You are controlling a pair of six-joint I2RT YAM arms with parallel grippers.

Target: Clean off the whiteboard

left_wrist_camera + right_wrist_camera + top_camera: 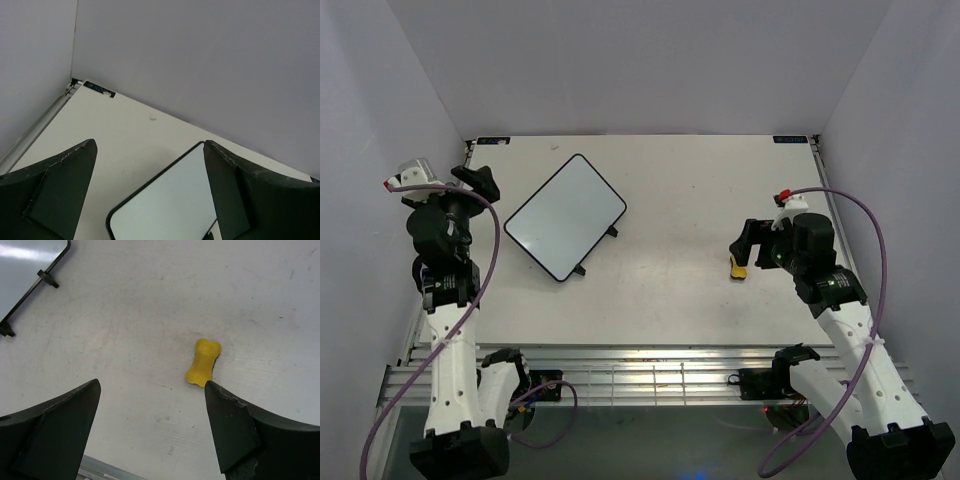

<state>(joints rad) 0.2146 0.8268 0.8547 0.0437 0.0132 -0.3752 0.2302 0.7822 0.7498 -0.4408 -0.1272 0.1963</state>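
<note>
"Top external first: what have we got?"

"We see the whiteboard (566,217) set askew on the matte white table (700,200), left of centre and towards the far edge. It has a glossy white face, a thin black frame with rounded corners and small black feet. The left gripper (475,182) hangs near its left corner, the right gripper (745,245) by a yellow bone-shaped eraser (737,268)."

"Left wrist now!"

"Jaws spread wide, nothing between them, the whiteboard's corner showing below. We spot a black label (99,90) at the table's far corner, its blue print too small to read."

"And right wrist?"

"Jaws apart here too, holding nothing. The eraser lies flat on the scuffed table, well below the fingertips. They do not touch."
</note>
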